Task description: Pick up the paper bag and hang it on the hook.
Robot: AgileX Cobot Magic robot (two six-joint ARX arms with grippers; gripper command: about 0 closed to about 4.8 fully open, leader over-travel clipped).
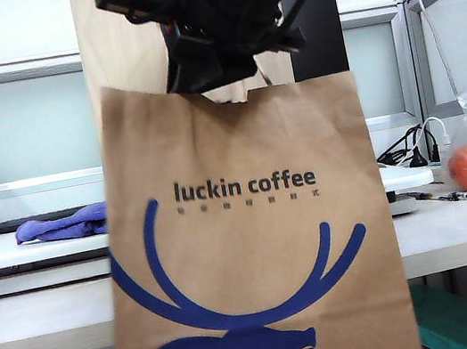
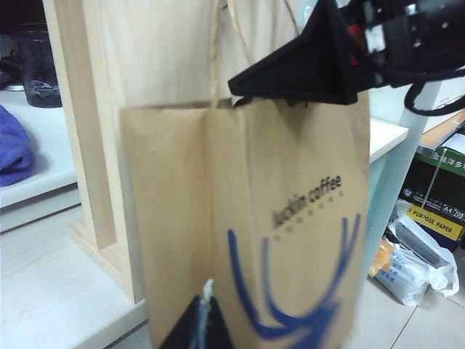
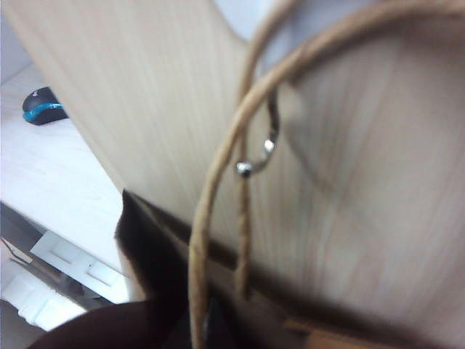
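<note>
While the paper bag (image 1: 244,236) hangs in front of the wood-grain board (image 2: 156,58), right gripper (image 1: 211,74) is clamped on its top edge, handles (image 3: 218,218) looped up by the hook (image 3: 256,161) prong. Left gripper (image 2: 197,331) low beside the bag; jaws shut, empty

Matt brown kraft on the paper bag (image 1: 256,252), faintly fibrous, with flat black lettering and blue print. Twisted paper cord for its handles (image 3: 218,218), rough and ropy. Pale wood-grain board (image 3: 145,94), smooth, satin. Shiny thin metal prong on the hook (image 3: 258,156), ball-tipped. Matt black plastic on the right gripper (image 1: 209,61), at twelve o'clock above the bag. Soft purple cloth (image 1: 62,225) at nine o'clock.
</note>
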